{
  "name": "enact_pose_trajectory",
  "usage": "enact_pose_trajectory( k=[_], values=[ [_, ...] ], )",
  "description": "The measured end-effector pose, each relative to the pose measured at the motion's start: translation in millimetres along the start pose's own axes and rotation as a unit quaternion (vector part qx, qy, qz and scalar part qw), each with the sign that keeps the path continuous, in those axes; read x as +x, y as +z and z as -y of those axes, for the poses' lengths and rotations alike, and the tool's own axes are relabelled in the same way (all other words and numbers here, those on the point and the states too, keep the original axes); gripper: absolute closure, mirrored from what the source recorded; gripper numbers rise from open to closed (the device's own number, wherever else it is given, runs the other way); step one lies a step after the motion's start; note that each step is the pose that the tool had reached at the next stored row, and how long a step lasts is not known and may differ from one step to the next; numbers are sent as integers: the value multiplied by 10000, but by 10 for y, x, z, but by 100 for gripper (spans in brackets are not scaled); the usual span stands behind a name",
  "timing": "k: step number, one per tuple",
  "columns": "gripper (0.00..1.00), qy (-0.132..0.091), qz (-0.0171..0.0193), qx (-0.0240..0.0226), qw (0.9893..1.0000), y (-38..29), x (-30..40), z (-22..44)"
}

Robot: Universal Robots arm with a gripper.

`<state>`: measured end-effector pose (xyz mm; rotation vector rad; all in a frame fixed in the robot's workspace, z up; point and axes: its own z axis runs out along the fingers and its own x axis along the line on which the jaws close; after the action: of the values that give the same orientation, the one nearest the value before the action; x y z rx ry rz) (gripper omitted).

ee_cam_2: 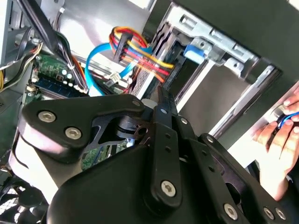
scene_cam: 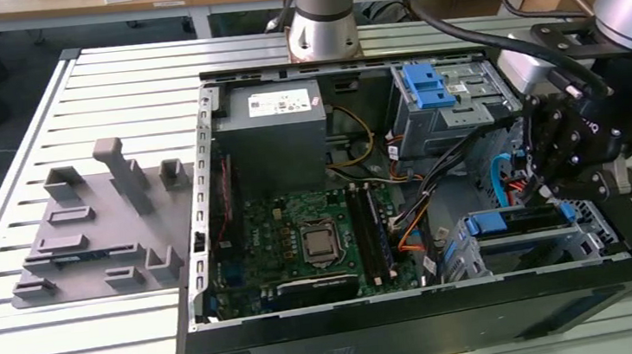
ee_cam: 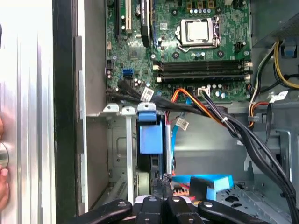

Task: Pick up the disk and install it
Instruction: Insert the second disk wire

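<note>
The disk [scene_cam: 518, 220] sits edge-up in the lower metal drive cage [scene_cam: 583, 242] at the exterior view's right of the open computer case, its blue plastic frame showing. In the first wrist view the disk [ee_cam: 150, 136] stands in the cage slot with its blue tab toward the motherboard. My gripper [scene_cam: 558, 195] hangs right over the disk's outer end, and its fingers are shut together with nothing between them. Its tips [ee_cam: 163, 179] lie at the disk's edge; whether they touch it I cannot tell. The second wrist view has the gripper [ee_cam_2: 162, 99] pointing into the cage.
Bundled black, orange and blue cables [ee_cam: 224, 121] run close beside the cage. A grey power supply box [scene_cam: 277, 133] and a second cage with a blue latch [scene_cam: 429, 88] stand at the back. A grey fixture plate [scene_cam: 90, 242] lies outside the case. A person's hand [ee_cam_2: 278, 135] is near the case wall.
</note>
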<state>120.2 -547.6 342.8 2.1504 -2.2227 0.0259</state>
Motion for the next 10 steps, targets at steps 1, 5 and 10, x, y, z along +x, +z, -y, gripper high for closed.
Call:
enact_pose_trajectory(
  k=[1, 5, 10],
  values=[
    [89, 1, 1, 9, 10000, 0, 1, -24],
    [89, 1, 2, 22, 10000, -1, 4, -71],
    [89, 2, 2, 22, 10000, -134, 10, -81]
  ],
)
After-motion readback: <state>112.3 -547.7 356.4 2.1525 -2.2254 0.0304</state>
